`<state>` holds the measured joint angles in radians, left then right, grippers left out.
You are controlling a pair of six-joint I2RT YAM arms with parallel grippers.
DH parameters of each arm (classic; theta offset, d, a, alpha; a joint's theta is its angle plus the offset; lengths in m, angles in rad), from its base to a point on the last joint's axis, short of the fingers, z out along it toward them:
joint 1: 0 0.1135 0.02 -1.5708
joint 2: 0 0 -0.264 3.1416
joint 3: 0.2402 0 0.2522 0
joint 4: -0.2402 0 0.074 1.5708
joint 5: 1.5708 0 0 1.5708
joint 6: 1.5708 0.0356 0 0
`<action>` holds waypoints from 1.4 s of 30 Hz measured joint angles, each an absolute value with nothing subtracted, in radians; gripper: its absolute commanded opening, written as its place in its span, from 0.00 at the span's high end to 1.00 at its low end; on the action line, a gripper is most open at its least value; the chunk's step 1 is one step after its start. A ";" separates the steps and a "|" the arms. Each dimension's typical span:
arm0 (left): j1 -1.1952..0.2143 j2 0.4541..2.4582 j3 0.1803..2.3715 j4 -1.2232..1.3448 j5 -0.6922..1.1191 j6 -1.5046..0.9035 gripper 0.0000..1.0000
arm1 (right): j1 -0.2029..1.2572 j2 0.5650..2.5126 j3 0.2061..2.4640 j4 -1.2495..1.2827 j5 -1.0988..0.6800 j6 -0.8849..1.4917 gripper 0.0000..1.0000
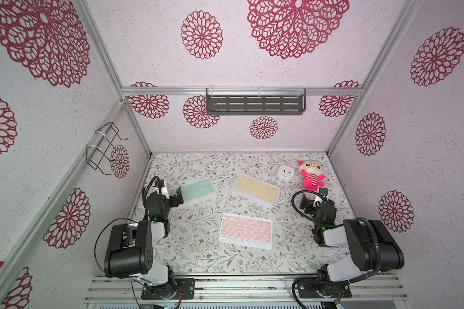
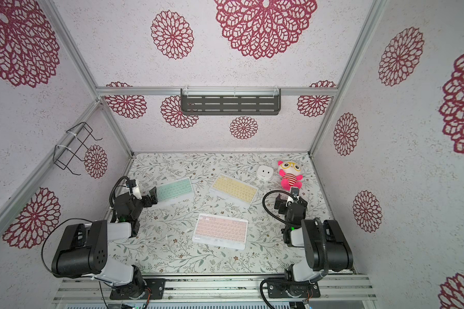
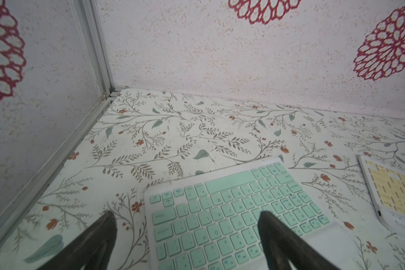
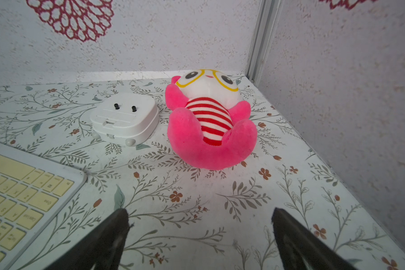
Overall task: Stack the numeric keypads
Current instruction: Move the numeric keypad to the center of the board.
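Three keypads lie apart and flat on the floral table. The mint green keypad [image 1: 198, 190] [image 2: 175, 190] [image 3: 239, 215] is at the left. The yellow keypad [image 1: 255, 188] [image 2: 235, 190] [image 4: 17, 198] lies tilted near the middle back, and the pink keypad [image 1: 245, 231] [image 2: 220, 231] is in front. My left gripper [image 1: 179, 196] [image 3: 186, 215] is open and low at the mint keypad's near short end. One finger is over its keys, the other over bare table beside it. My right gripper [image 1: 312, 199] [image 4: 199, 211] is open over bare table, right of the yellow keypad, holding nothing.
A small white cube-shaped gadget [image 1: 285, 171] [image 4: 124, 117] and a pink plush toy [image 1: 312, 176] [image 4: 208, 124] lie at the back right, just beyond my right gripper. Walls enclose the table on three sides. A dark shelf [image 1: 255, 103] hangs on the back wall and a wire rack [image 1: 105, 148] on the left wall.
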<state>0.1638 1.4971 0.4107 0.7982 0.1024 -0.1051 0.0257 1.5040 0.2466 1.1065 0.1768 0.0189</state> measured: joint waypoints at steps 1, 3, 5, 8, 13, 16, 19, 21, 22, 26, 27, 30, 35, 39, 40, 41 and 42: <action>0.158 1.456 0.416 0.746 0.087 -0.109 0.03 | 0.032 1.472 0.247 1.075 0.176 0.016 0.01; 0.131 1.337 0.460 0.590 0.052 -0.141 0.03 | 0.052 1.358 0.259 0.958 0.173 0.020 0.01; 0.093 1.236 0.530 0.465 0.033 -0.199 0.03 | 0.065 1.245 0.318 0.795 0.158 0.067 0.01; -0.001 1.121 0.607 0.364 0.019 -0.304 0.03 | 0.086 1.134 0.446 0.609 0.088 0.176 0.01; -0.203 1.084 0.601 0.330 0.016 -0.554 0.03 | 0.214 1.057 0.517 0.456 0.001 0.373 0.01; -0.305 1.157 0.597 0.313 0.019 -0.729 0.03 | 0.318 1.071 0.503 0.415 -0.047 0.515 0.01; -0.408 1.249 0.596 0.337 0.015 -0.853 0.03 | 0.425 1.095 0.469 0.410 -0.068 0.649 0.01; -0.496 1.303 0.601 0.354 0.007 -0.899 0.03 | 0.494 1.098 0.438 0.417 -0.062 0.727 0.01; -0.528 1.319 0.610 0.352 0.003 -0.908 0.03 | 0.521 1.098 0.428 0.421 -0.056 0.753 0.01; -0.640 1.379 0.702 0.330 0.002 -0.904 0.03 | 0.577 1.098 0.420 0.429 -0.030 0.839 0.01; -0.652 1.388 0.724 0.335 0.008 -0.902 0.03 | 0.578 1.098 0.423 0.421 -0.020 0.862 0.01; -0.654 1.417 0.785 0.322 0.007 -0.925 0.03 | 0.572 1.099 0.432 0.388 0.010 0.912 0.01; -0.604 1.540 0.900 0.267 0.066 -0.903 0.03 | 0.565 1.151 0.494 0.294 0.086 0.938 0.01; -0.592 1.685 1.129 0.068 0.014 -0.783 0.03 | 0.560 1.242 0.653 0.100 0.226 0.941 0.01; -0.590 1.724 1.193 0.022 -0.002 -0.746 0.03 | 0.557 1.262 0.685 0.067 0.255 0.935 0.01; -0.590 1.766 1.259 -0.023 -0.023 -0.702 0.03 | 0.552 1.282 0.712 0.041 0.278 0.931 0.01; -0.589 1.801 1.308 -0.054 -0.041 -0.669 0.03 | 0.547 1.298 0.730 0.023 0.292 0.925 0.01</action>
<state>-0.5888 1.8008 1.3079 -0.0544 -0.0406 -0.6693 0.5468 1.2976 0.7303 0.0231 0.2924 0.9245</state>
